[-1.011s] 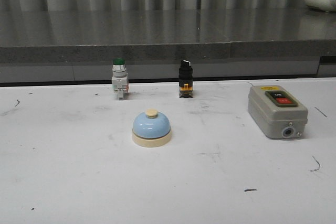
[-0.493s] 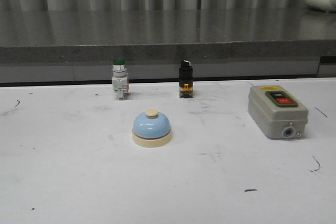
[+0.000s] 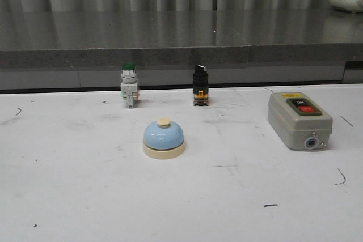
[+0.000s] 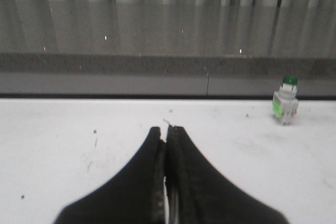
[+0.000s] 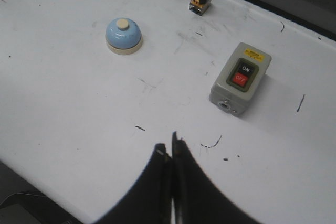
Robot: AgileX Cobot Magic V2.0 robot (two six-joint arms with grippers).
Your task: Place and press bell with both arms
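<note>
The light-blue bell with a cream base and knob stands upright on the white table, a little left of centre. It also shows in the right wrist view. Neither arm shows in the front view. My left gripper is shut and empty, low over the table, and the bell is out of its view. My right gripper is shut and empty, high above the table's near edge, well short of the bell.
A green-capped pushbutton and a black selector switch stand behind the bell. The pushbutton also shows in the left wrist view. A grey switch box with ON/OFF buttons lies at the right. A grey ledge runs behind the table.
</note>
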